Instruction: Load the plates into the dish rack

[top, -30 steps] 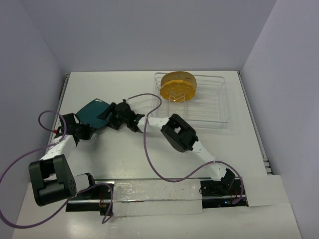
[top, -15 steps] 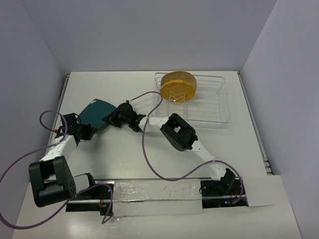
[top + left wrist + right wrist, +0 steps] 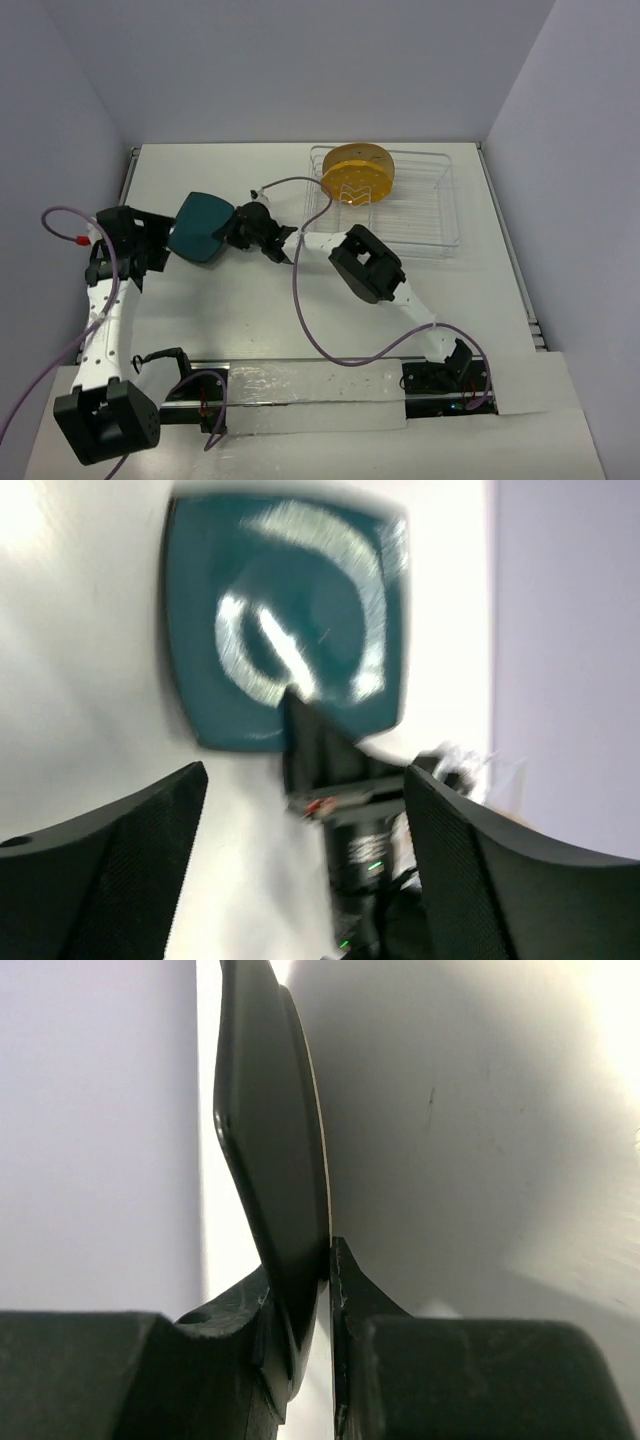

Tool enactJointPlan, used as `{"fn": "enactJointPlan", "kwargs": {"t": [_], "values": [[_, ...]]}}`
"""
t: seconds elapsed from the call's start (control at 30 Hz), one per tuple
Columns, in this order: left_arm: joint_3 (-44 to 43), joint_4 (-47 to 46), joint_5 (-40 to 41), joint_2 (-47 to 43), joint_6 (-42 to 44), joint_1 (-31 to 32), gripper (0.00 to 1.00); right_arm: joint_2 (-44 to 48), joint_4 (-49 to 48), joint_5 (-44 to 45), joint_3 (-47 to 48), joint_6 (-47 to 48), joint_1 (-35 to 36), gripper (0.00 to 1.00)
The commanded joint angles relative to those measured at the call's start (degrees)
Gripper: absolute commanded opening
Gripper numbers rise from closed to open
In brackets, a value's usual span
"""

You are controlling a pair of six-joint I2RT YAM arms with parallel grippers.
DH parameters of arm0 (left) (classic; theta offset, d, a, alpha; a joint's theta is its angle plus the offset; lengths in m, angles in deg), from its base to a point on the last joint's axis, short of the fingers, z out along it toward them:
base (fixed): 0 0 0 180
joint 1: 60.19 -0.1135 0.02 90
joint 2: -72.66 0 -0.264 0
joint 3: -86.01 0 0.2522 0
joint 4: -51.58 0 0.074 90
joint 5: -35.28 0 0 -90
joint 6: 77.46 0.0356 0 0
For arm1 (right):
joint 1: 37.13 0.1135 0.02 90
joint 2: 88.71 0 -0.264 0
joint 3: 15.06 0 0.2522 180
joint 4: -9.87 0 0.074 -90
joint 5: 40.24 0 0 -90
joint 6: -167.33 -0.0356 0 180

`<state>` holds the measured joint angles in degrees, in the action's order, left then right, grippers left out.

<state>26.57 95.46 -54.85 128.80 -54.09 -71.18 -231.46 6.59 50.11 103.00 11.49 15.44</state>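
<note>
While right gripper [image 3: 230,232], stretched left, clamps teal plate [image 3: 199,227], left gripper [image 3: 158,244] gapes empty.

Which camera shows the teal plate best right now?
Top external: the teal plate appears nearly whole and sharp. Left wrist shows its face blurred; right wrist only its edge, pinched in the right tool.

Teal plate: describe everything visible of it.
The teal plate is plain dark teal, glossy, with a rounded outline and thin rim; it looks like ceramic or hard plastic. It is held at a slant at the left middle of the table, outside the rack. The right gripper pinches its rim, one finger on each face. Nothing else visibly touches it; whether its lower edge meets the table cannot be told.
</note>
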Motion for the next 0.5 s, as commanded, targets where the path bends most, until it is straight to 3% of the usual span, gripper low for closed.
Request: {"fn": "enactJointPlan", "kwargs": {"t": [0.0,0.1,0.23,0.33,0.47], "values": [[-11.89,10.72,12.55,-5.25,1.48,0.09,0.94,15.15,-8.33,-0.06,-0.42,23.58,-1.29,0.0],[-16.3,13.7,16.8,-6.04,3.09,0.05,0.99,22.4,-5.46,-3.89,-0.85,37.58,-2.29,0.0],[-20.62,16.9,19.26,-5.95,6.61,0.0,0.99,34.33,-1.67,-15.61,-3.04,51.5,-5.09,0.0],[-21.3,17.88,19.85,-6.75,7.78,0.0,0.99,41.85,7.63,-19.18,-3.22,57.15,-8.98,0.0],[-18.5,14.38,17.47,-8.91,10.09,0.09,0.99,52.86,19.07,-23.67,-3.78,74.58,-14.82,0.0]]}}
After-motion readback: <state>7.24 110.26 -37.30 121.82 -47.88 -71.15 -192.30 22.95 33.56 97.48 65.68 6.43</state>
